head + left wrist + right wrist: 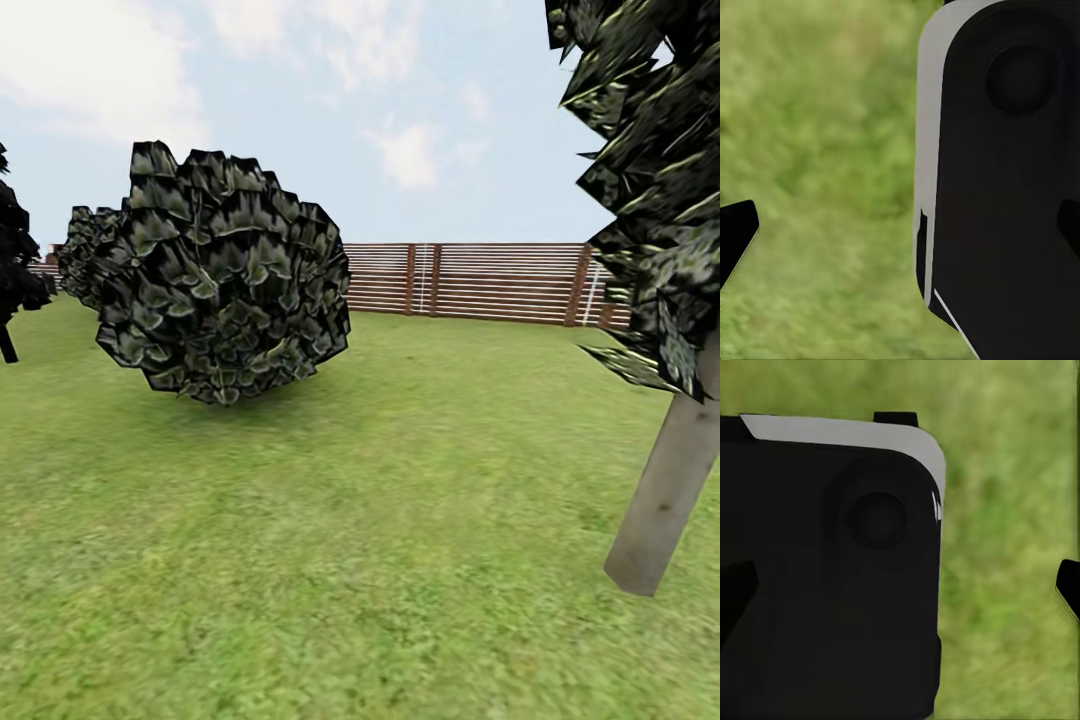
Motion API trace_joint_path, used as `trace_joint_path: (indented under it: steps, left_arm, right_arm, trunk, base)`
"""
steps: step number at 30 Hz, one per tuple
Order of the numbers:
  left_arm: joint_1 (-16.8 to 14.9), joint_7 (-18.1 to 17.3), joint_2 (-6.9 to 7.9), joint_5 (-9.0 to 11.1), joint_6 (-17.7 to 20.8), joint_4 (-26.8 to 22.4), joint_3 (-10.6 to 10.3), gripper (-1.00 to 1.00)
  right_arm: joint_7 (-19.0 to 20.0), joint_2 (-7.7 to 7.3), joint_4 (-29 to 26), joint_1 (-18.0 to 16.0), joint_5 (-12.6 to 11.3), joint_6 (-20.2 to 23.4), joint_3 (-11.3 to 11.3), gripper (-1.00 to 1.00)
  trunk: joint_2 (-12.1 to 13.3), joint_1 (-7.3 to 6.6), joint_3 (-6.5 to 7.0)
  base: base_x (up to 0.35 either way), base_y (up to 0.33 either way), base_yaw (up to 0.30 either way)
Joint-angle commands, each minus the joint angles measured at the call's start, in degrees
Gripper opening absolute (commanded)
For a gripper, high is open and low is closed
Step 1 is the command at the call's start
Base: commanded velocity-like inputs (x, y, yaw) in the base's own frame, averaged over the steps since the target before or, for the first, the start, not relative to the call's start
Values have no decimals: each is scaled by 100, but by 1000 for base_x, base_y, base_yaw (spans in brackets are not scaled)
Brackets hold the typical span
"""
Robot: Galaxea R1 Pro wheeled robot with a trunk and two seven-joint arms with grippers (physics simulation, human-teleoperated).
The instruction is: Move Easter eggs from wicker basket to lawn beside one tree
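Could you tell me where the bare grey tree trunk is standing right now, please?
In the head view, the trunk rises from the lawn at the right edge, under dark foliage, with the wooden fence behind it.

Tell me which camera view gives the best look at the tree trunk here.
The head view. The grey-brown tree trunk stands at its right edge, leaning out of the lawn under dark leaves. The left wrist and right wrist views give nothing of the trunk, just blurred grass behind dark robot parts.

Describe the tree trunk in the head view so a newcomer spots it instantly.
Start at the slatted wooden fence across the far lawn, then follow it right. There the tree rises as a bare, pale grey-brown trunk leaning under dark foliage, unlike the leafy bush sitting low at left.
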Motion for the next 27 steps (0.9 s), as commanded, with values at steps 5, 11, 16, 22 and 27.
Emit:
trace_joint_path:
  steps: [5,11,16,22,27]
  left_arm:
    - [4,-4,0,2,-4,-11,3,100]
    - [4,-4,0,2,-4,-10,3,100]
    - [4,-4,0,2,-4,-10,3,100]
    - [4,-4,0,2,-4,-10,3,100]
    - [4,-4,0,2,-4,-10,3,100]
  right_arm:
    - [1,3,11,-8,7,4,3,100]
    - [1,5,11,-8,7,2,3,100]
    - [1,6,11,-8,7,0,3,100]
    - [1,6,11,-8,7,7,3,100]
    - [1,6,11,-8,7,8,3,100]
  trunk:
    - [-2,4,-5]
    - [-2,4,-5]
    - [-2,4,-5]
    - [-2,4,-5]
    - [-2,4,-5]
  base:
    - [336,0,-1]
    - [336,0,-5]
    - [336,0,-188]
    - [336,0,-127]
    - [336,0,-7]
